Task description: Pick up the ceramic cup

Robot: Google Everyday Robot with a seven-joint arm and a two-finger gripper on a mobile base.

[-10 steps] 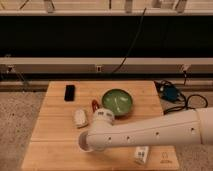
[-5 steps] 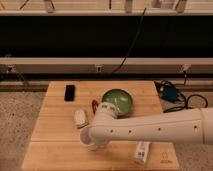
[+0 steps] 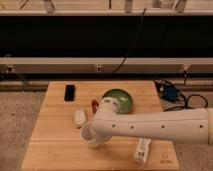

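Gripper low at table front-centre, hidden by arm; grip: cannot tell. Cup under it. Bowl behind arm, phone back-left, bottle right. Speckled floor.

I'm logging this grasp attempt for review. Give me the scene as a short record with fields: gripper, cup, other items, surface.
gripper: hidden below the arm's end, low over the wooden table, at the ceramic cup
ceramic cup: white, near the table's front, partly covered by the arm
green bowl: behind the arm
white bottle: lying at front right
black phone: at back left
white packet: left of the arm
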